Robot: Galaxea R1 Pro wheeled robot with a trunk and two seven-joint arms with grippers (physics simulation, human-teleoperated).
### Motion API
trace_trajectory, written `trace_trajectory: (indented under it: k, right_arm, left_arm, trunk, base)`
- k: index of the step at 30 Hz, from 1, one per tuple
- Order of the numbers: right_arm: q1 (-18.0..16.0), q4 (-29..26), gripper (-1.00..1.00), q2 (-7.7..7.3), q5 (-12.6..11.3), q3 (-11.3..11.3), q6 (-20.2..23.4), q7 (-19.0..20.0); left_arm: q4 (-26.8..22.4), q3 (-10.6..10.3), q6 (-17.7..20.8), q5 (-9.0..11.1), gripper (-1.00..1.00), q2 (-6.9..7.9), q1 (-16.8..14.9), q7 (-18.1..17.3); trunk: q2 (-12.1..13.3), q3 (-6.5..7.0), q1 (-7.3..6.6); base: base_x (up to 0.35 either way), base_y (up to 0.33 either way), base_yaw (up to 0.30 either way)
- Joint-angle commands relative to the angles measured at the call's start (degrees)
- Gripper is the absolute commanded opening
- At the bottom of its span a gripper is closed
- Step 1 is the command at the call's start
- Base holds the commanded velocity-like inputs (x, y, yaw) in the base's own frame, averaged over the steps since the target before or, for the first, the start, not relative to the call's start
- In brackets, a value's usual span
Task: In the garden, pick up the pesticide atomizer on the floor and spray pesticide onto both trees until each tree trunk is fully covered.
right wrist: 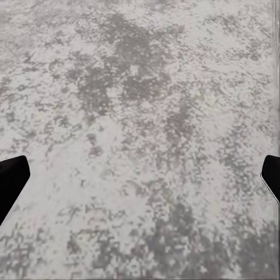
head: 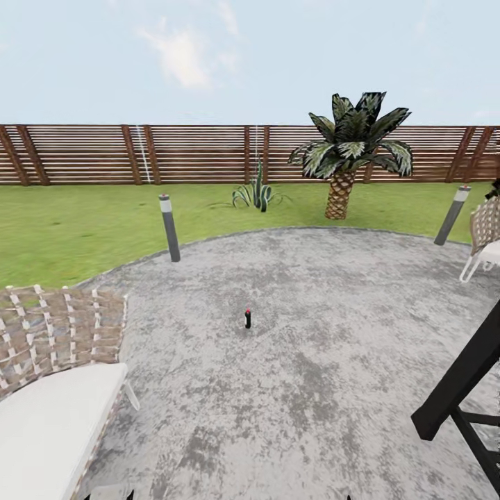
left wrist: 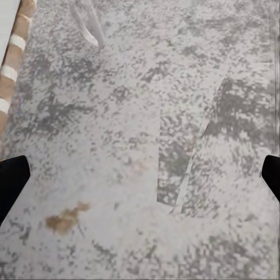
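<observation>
The pesticide atomizer [head: 248,319] is a tiny dark upright object with a red top. It stands alone near the middle of the mottled grey floor [head: 312,389], well ahead of me in the head view. My left gripper [left wrist: 140,181] is open, its black fingertips [left wrist: 11,184] wide apart over bare paving. My right gripper [right wrist: 140,181] is open too, with nothing but grey floor [right wrist: 140,116] between its fingertips [right wrist: 11,181]. The garden lawn [head: 69,222] lies beyond the paving's curved edge. A palm tree and its trunk are in view.
A wicker bench [head: 55,333] with a white cushion stands at the near left, and its edge [left wrist: 11,58] shows in the left wrist view. A black frame [head: 462,389] sits near right, a wicker chair [head: 486,229] far right. Lamp posts [head: 169,228] [head: 452,214], a short palm [head: 347,153] and the fence [head: 139,153] stand behind.
</observation>
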Motion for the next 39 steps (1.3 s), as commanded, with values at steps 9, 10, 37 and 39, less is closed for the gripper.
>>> trace_trajectory:
  k: [9,10,37,39]
  right_arm:
    - [-0.04,0.12,1.00,0.00,0.05,-0.06,-0.18,-0.01]
    - [-0.04,0.12,1.00,0.00,0.05,-0.06,-0.16,-0.01]
    - [-0.04,0.12,1.00,0.00,0.07,0.03,-0.15,0.11]
    - [-0.04,0.12,1.00,0.00,0.06,0.03,-0.15,0.14]
  left_arm:
    - [0.01,0.07,-0.24,0.13,1.00,0.00,-0.02,-0.05]
    - [0.00,0.07,-0.27,0.10,1.00,0.00,-0.02,-0.05]
    - [-0.03,0.07,-0.28,0.10,1.00,0.08,-0.02,-0.05]
    - [-0.02,0.07,-0.28,0.08,1.00,0.08,-0.02,-0.05]
  trunk:
    - [-0.02,-0.05,0.03]
    - [-0.02,-0.05,0.03]
    - [-0.02,-0.05,0.03]
    - [-0.02,-0.05,0.03]
  base:
    - [0.338,0.000,-0.257]
    - [0.338,0.000,-0.262]
    - [0.338,0.000,-0.103]
    - [0.338,0.000,-0.275]
